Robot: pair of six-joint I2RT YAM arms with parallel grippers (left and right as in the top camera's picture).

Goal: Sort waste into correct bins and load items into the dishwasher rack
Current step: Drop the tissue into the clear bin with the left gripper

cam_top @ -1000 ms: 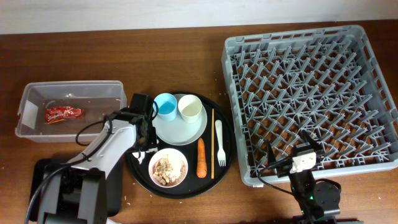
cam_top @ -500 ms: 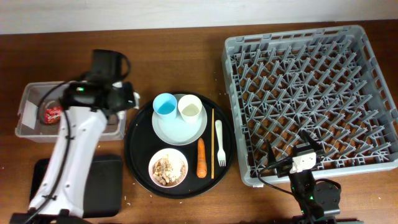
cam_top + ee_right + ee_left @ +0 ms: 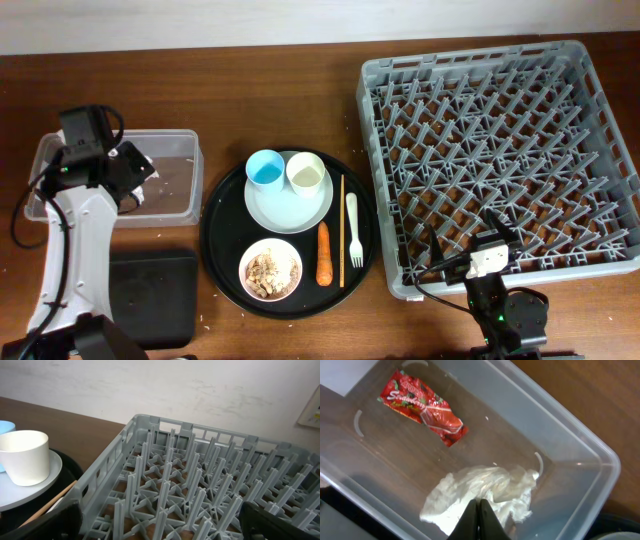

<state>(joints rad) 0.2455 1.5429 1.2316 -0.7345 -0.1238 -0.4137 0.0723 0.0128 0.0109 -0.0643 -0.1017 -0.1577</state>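
Note:
My left gripper (image 3: 480,510) is shut on the crumpled white tissue (image 3: 495,485) above the clear tub (image 3: 170,140), which has the red wrapper (image 3: 422,407) in it. The left arm (image 3: 75,210) covers the tub's left half from overhead. On the round black tray (image 3: 215,230) are the blue cup (image 3: 266,169), cream cup (image 3: 306,175), plate (image 3: 290,205), bowl of food scraps (image 3: 270,270), carrot (image 3: 323,254), chopsticks (image 3: 342,230) and fork (image 3: 353,228). My right gripper (image 3: 465,235) is open and empty at the front edge of the grey rack (image 3: 500,150).
The shallow black rectangular tray (image 3: 150,295) lies below the tub at the front left. In the right wrist view the rack's pegs (image 3: 200,475) fill the space between my open fingers, and the cream cup (image 3: 25,457) shows at the left.
My left arm has swung left from the round tray to over the clear tub, carrying the tissue. The right arm has not moved.

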